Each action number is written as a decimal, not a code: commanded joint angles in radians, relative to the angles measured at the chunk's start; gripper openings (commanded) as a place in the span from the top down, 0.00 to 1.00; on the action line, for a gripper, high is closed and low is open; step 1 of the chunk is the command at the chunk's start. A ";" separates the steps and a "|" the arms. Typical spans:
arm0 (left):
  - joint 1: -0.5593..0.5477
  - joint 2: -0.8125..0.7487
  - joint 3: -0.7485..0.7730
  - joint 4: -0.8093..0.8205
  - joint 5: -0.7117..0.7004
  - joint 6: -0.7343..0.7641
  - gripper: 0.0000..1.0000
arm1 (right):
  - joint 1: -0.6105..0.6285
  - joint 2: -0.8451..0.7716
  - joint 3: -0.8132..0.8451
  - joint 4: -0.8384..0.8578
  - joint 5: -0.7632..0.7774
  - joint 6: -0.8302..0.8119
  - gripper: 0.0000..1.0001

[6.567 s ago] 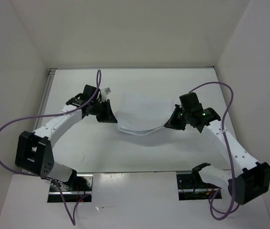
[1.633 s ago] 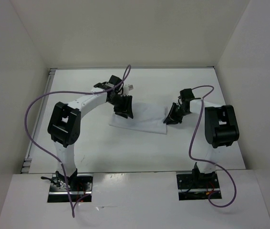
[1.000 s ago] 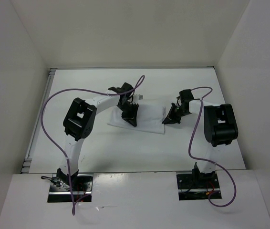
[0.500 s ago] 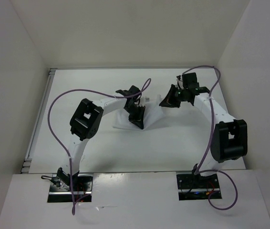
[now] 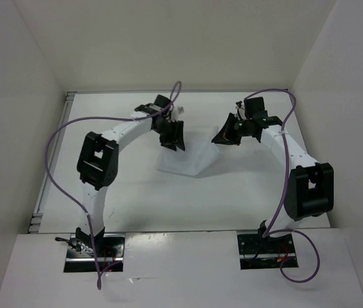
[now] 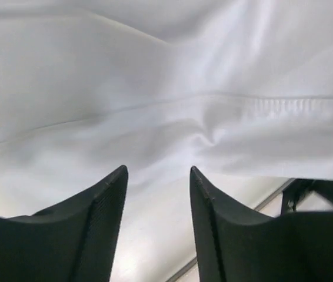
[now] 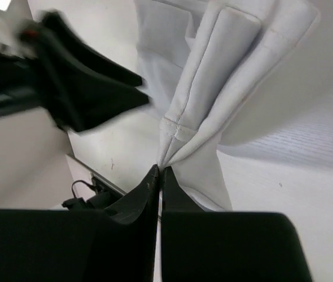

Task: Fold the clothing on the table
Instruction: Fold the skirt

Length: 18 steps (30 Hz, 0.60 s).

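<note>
Clothing lies mid-table, its right edge lifted. Left gripper has let go and pulled back since a moment ago, jaws apart. Right gripper stays pinched on the cloth, and only its wrist view shows the clamped fold; overhead hides it

Left wrist view's edges cutting off the clothing, left end effector blurred in right wrist view

Your tabletop: matte white, metal rail along left edge. On it, mid-surface, the clothing, right corner lifted clear.
</note>
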 commanded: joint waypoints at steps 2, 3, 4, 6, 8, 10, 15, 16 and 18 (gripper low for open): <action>0.155 -0.131 -0.041 -0.017 -0.157 -0.006 0.51 | -0.003 -0.005 0.068 -0.004 -0.018 0.003 1.00; 0.190 -0.131 -0.073 -0.008 -0.181 -0.006 0.69 | 0.006 0.008 0.079 -0.004 -0.018 0.003 1.00; 0.207 -0.117 -0.094 0.009 -0.191 0.004 0.79 | 0.006 0.020 0.079 -0.004 -0.018 0.003 1.00; 0.232 -0.082 -0.137 0.018 -0.201 0.004 0.90 | 0.017 0.034 0.102 -0.004 -0.018 0.003 1.00; 0.243 -0.049 -0.185 0.040 -0.201 0.004 0.93 | 0.040 0.049 0.134 -0.004 -0.008 0.012 1.00; 0.243 -0.049 -0.214 0.069 -0.192 0.004 0.93 | 0.057 0.086 0.151 -0.004 -0.008 0.021 1.00; 0.214 -0.029 -0.236 0.101 -0.154 -0.018 0.93 | 0.124 0.159 0.211 0.005 0.002 0.032 1.00; 0.214 -0.029 -0.236 0.101 -0.131 -0.018 0.93 | 0.138 0.173 0.220 0.005 0.002 0.032 1.00; 0.205 -0.029 -0.246 0.124 -0.113 -0.027 0.93 | 0.181 0.219 0.257 0.005 0.015 0.043 1.00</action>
